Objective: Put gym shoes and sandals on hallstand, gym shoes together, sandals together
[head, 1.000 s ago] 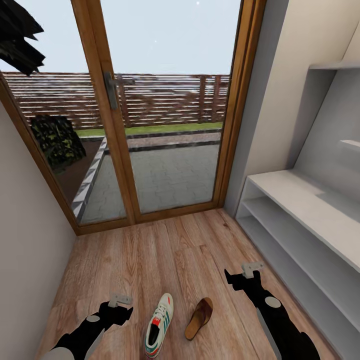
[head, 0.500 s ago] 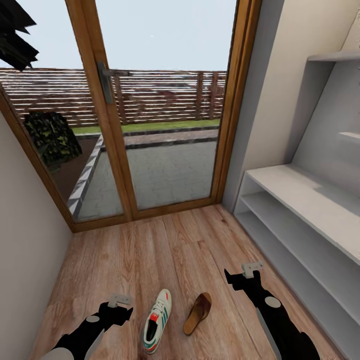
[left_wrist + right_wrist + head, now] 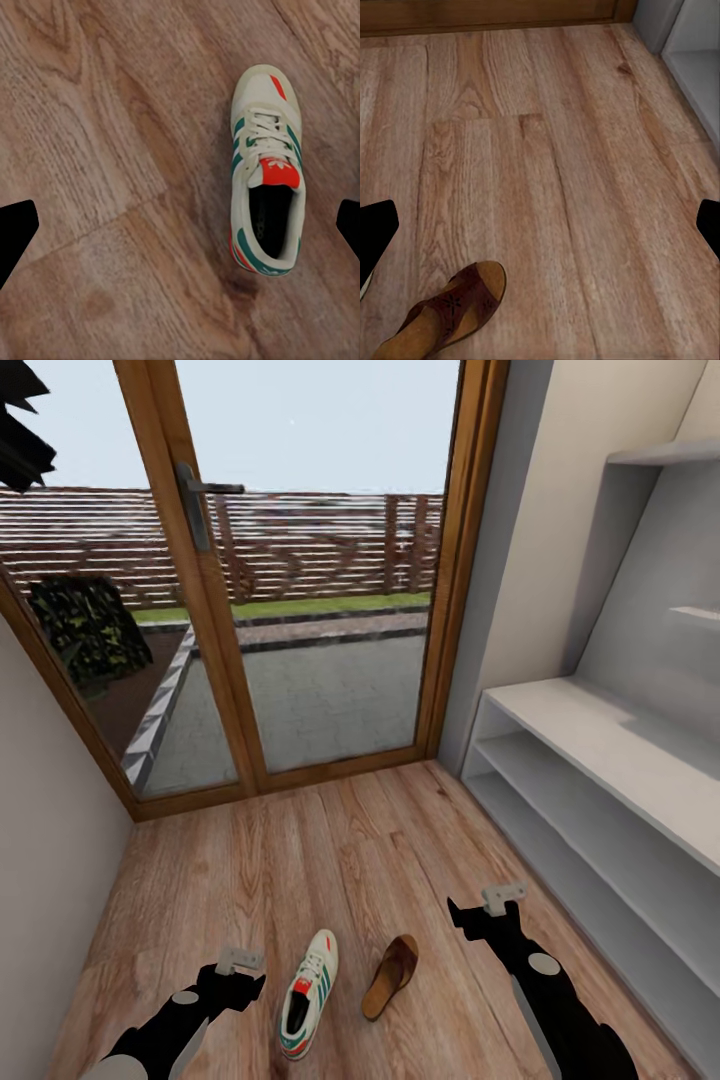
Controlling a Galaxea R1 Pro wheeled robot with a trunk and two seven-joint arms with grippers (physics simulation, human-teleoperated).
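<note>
One sneaker [image 3: 307, 992] and one sandal [image 3: 391, 976] lie side by side on the wood floor [image 3: 330, 860], toes pointing to about 12 o'clock toward the glass door [image 3: 310, 580], the sandal just beside the sneaker at its 3 o'clock. Both are off the rack [image 3: 600, 780], which stands along the wall at 2 to 3 o'clock with its shelves bare in what shows. The second shoe of each pair does not show here, so the task looks barely begun.

The two arms reach low and forward, bracketing the footwear, probably so each hand can drop onto its own item. The left hand [image 3: 240, 968] hovers above the floor at the sneaker's 9 o'clock; its wrist camera looks straight down on the shoe [image 3: 266, 172] between spread, released fingers [image 3: 16, 236]. The right hand [image 3: 488, 912] sits at the sandal's 2 o'clock, likewise released and empty, with the sandal's toe [image 3: 446, 311] near one fingertip [image 3: 375, 229].
</note>
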